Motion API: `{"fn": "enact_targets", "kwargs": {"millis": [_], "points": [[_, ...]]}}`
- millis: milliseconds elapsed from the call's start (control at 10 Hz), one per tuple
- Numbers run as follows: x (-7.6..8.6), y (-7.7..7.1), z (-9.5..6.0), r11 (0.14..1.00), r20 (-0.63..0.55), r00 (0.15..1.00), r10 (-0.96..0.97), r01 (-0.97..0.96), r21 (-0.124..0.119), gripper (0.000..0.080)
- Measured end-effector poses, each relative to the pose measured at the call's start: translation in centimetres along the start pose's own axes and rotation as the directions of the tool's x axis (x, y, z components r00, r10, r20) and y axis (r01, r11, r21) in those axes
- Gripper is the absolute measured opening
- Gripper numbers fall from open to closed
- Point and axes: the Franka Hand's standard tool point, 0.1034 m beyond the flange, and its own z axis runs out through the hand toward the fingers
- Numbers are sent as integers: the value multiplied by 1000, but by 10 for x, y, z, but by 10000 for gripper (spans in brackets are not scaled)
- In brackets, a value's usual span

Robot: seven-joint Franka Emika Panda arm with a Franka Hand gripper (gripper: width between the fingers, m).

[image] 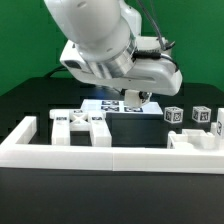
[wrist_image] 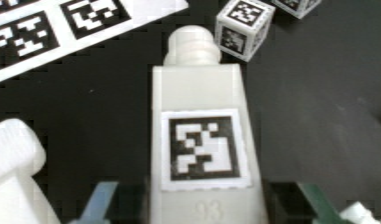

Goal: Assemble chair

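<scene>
Between the fingers point(wrist_image: 109, 200) of the gripper point(wrist_image: 208, 208), in the wrist view, sits a long white chair part point(wrist_image: 201, 100); the jaws are closed against its two sides and grip it near one end. Its other end narrows to a rounded peg point(wrist_image: 196, 45) that points toward the marker board point(wrist_image: 62, 30); the part is lifted off the black table.

On the part's upper face is a square label point(wrist_image: 205, 150); it has a white border and a black field with a blocky white pattern, a code tag and not lettering. The marker board carries larger tags of the same kind; three of them show in the wrist view.

Just beyond the peg stands a small tagged cube point(wrist_image: 242, 28), tilted in that view; a second cube point(wrist_image: 293, 6) is cut by the picture's edge.

From the exterior view, the robot arm point(image: 100, 40) hangs over the middle of the table; the gripper point(image: 135, 98) is low at the marker board's point(image: 105, 106) edge, and the held part is largely hidden. Toward that view's left lies a flat chair piece point(image: 82, 125) with tags on top; toward its right, tagged cubes point(image: 173, 115) stand in a row; nearest the camera runs the long white border frame point(image: 110, 158).
</scene>
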Motion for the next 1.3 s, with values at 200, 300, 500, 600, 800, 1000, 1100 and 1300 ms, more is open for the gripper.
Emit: {"fn": "enact_targets", "kwargs": {"millis": [200,300,500,600,800,1000,1100,1300], "points": [[7,-2,-1,1000,-44,999,-5,5,6,291],[7,-2,-2,1000,-49,999,-5,6,7,291],[18,-14,-14,999,-186,982,-19,24,23,291],[10,-26,-26,999,-238,971,-25,31,19,291],[10,-52,-56,997,-392,917,-66,79,17,291],[13,-56,-55,995,-513,856,-64,93,30,291],[15,-61,-58,994,-583,810,-66,106,35,291],[12,-73,-62,990,-672,736,-84,138,27,291]]}}
